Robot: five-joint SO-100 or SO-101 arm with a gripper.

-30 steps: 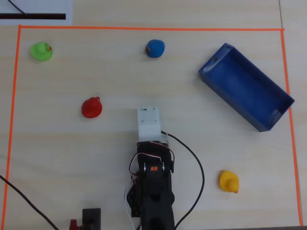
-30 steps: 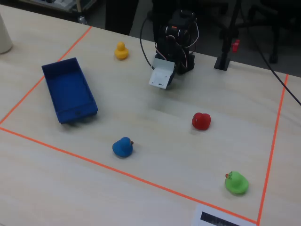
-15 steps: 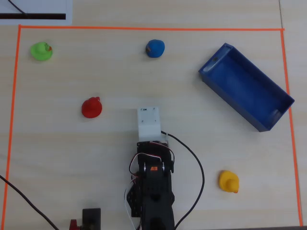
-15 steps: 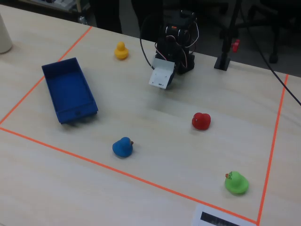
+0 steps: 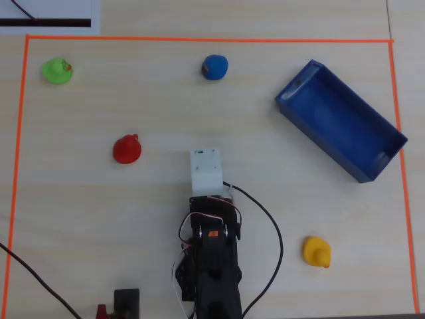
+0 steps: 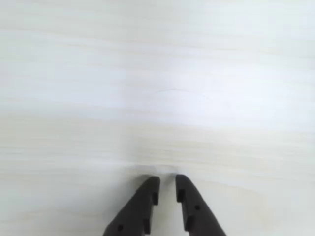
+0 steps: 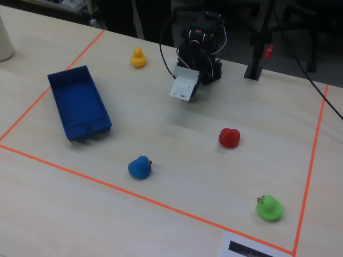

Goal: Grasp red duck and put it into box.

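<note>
The gripper (image 6: 167,186) is being held nearly closed, gripping nothing. The red duck (image 5: 126,149) is being left well apart from the box (image 5: 340,119).

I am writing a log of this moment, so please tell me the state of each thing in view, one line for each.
Small glossy red rubber duck: upright on the table, untouched.
Large rectangular blue plastic box: open, empty.
Blue rubber duck: on the table, outside the box.
Yellow rubber duck: on the table.
Green rubber duck: on the table.
Black two-finger gripper: nearly shut, holding nothing.
</note>
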